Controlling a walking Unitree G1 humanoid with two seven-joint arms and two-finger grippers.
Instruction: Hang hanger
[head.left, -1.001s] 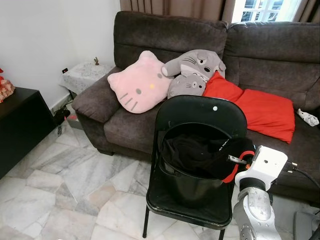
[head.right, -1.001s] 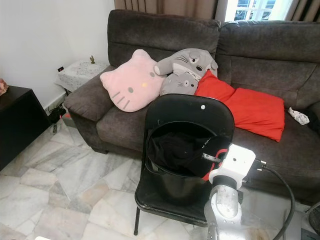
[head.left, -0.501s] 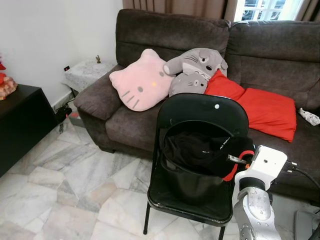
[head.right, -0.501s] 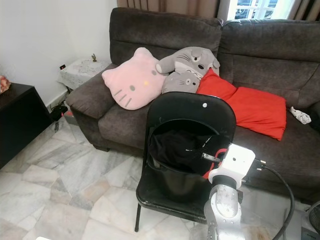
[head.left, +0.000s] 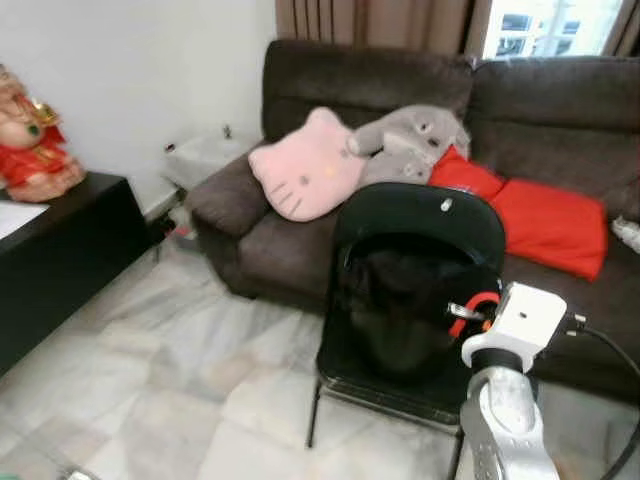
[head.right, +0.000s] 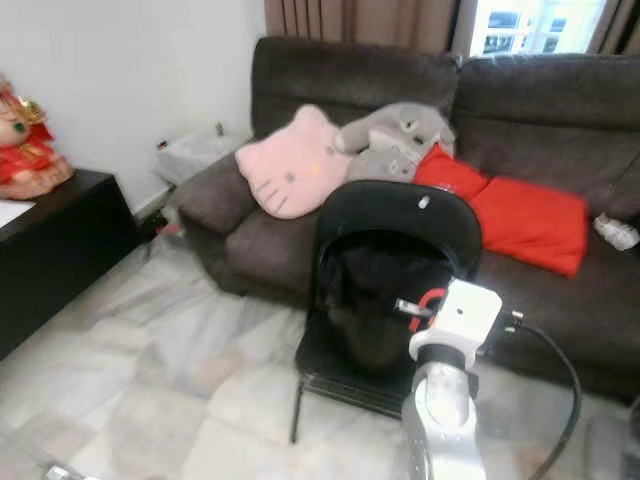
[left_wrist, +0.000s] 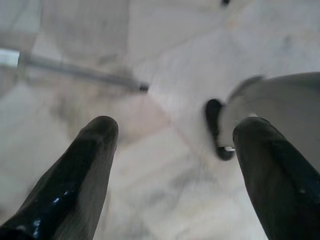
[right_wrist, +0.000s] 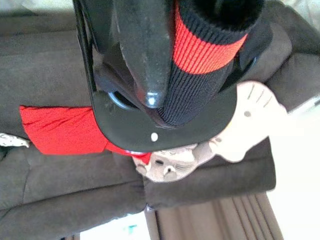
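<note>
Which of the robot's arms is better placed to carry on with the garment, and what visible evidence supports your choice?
The right. Its gripper is closed on the black knit garment with the red stripe by the black folding chair. The left gripper hangs open over the marble floor.

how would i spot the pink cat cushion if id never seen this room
Start at the dark brown fabric sofa behind the black folding chair. At its left end leans the pink cat-face cushion, beside a grey plush toy; only it is pink, with pointed ears and whiskers.
</note>
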